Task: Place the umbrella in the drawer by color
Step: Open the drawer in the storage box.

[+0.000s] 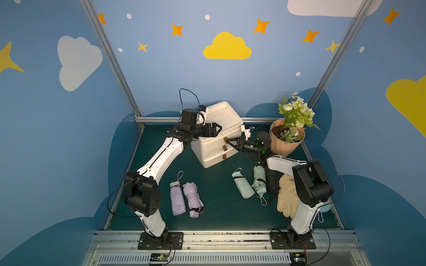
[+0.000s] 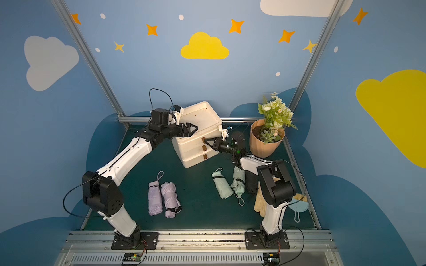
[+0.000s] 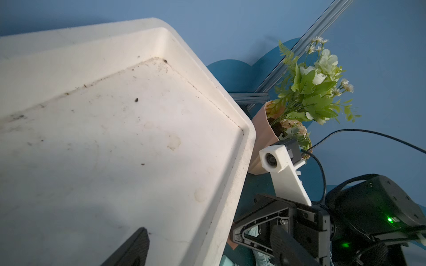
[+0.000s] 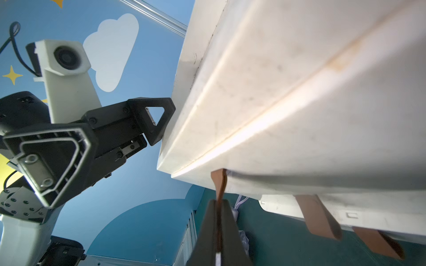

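Top views, flowers (image 1: 296, 110) in pot (image 1: 284, 147), drawers (image 1: 214, 152) closed

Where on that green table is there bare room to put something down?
Bare mat lies between the purple umbrellas and the mint umbrellas, in front of the drawers, and along the front rail. The right side is crowded: gloves, flower pot and the right arm.

I see blue walls (image 1: 161, 69) around my workspace, painted with white and yellow clouds (image 1: 227, 47), orange stars (image 1: 177, 30) and darker blue cloud shapes (image 1: 260, 110) low down, silver aluminium posts (image 1: 111, 57) in the corners, and a dark green floor mat (image 1: 216, 184) under even light.
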`<state>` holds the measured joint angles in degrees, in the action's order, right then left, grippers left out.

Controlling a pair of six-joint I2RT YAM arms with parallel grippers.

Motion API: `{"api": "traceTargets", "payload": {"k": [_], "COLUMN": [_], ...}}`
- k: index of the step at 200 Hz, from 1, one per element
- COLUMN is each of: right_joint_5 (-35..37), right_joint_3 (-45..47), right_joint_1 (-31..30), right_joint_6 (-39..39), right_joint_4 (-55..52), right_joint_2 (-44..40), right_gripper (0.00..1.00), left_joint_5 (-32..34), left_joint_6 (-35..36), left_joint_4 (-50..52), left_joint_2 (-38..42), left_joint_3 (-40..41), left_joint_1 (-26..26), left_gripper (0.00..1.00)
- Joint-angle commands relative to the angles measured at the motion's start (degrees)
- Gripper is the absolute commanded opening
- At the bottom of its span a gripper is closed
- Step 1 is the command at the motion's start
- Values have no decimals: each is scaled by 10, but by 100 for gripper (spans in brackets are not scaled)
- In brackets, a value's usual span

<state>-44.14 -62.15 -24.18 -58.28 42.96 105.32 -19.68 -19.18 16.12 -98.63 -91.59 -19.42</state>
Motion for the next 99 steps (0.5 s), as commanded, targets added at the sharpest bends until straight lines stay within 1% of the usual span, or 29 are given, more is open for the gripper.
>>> {"api": "traceTargets", "payload": {"k": [1,20,42,75,99], "right_joint_5": [-16,-24,-26,-24,-5], "right_joint_3": [5,11,27,43,34], "right_joint_1": [7,12,17,20,19], "right_joint_6": [6,9,29,93,184], "right_joint_4": [3,-10,-31,-144,-274], "right_joint_2": [-31,-46,-74,-132,-181], "right_gripper": [0,0,0,0,0], "left_joint_5": [17,29,18,9,8], "left_joint_6": [17,21,12,9,9], "left_joint_4": [9,13,15,9,8], "left_joint_2": [10,6,1,-3,-4], "left_joint_3": [14,14,11,13,12], "left_joint_1": [2,10,21,23,23], "left_gripper": [86,87,87,87,87]}}
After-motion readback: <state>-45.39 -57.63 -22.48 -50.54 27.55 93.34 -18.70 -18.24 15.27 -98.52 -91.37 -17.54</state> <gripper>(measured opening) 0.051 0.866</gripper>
